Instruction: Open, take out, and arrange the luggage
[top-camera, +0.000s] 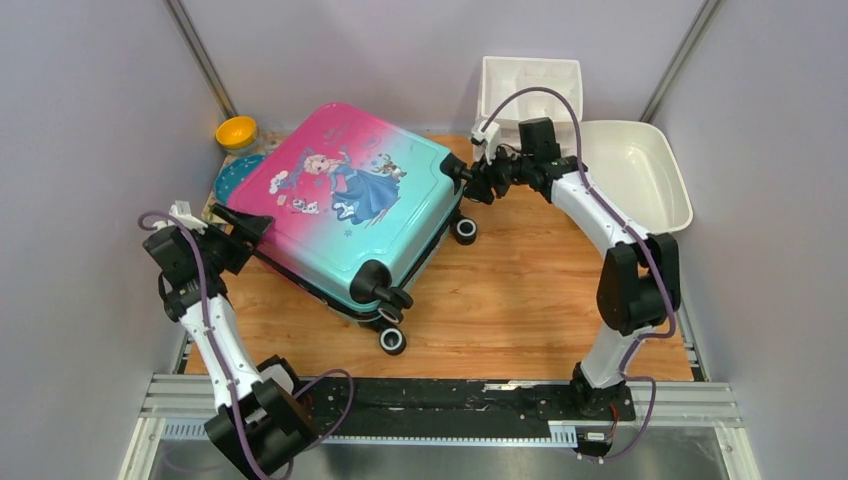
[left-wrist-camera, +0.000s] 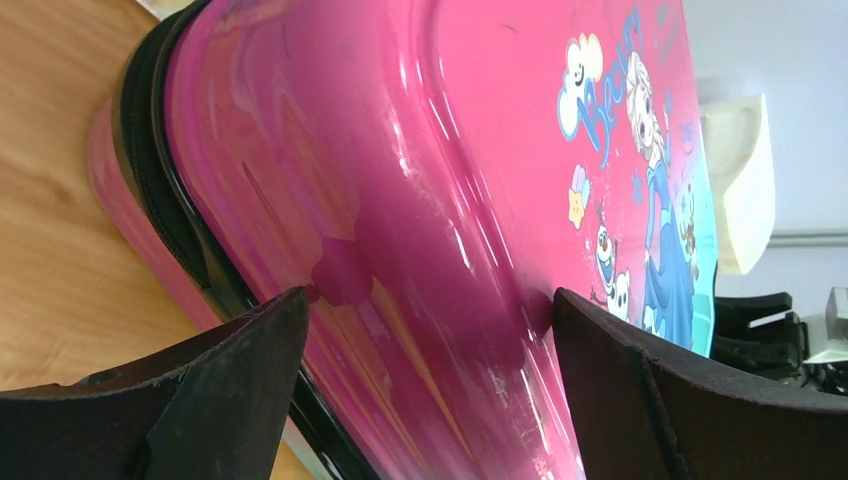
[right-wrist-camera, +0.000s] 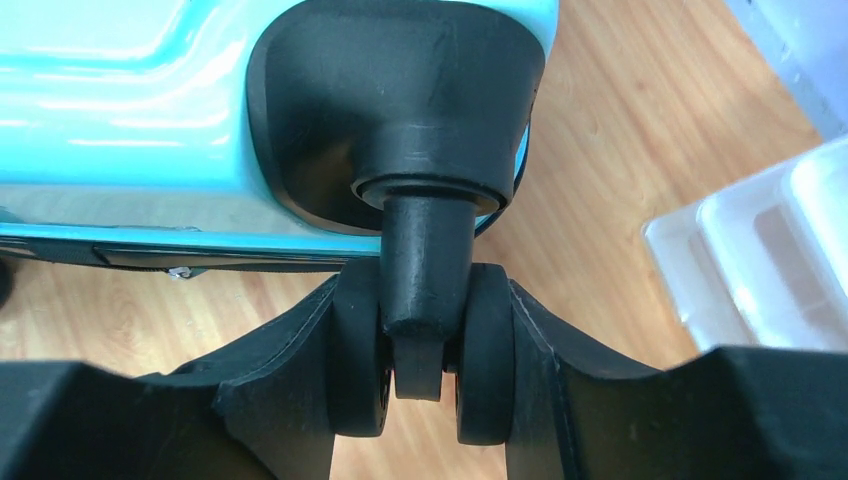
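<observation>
The left gripper (left-wrist-camera: 428, 297) straddles the pink end of the suitcase (top-camera: 350, 200), jaws spread wide. The suitcase lies on the table (top-camera: 540, 290) — printed face up. At its far teal corner, the right gripper (top-camera: 478, 183) is clamped on a caster wheel (right-wrist-camera: 420, 300).

White arm links (top-camera: 215, 335), black joints (top-camera: 625, 285), purple cables (top-camera: 540, 89).

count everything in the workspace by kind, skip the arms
suitcase: 1
white containers: 2 (drawer organiser, basin)
stacked bowls: 2 (yellow, clear)
teal dotted plate, partly hidden: 1
total: 6
</observation>
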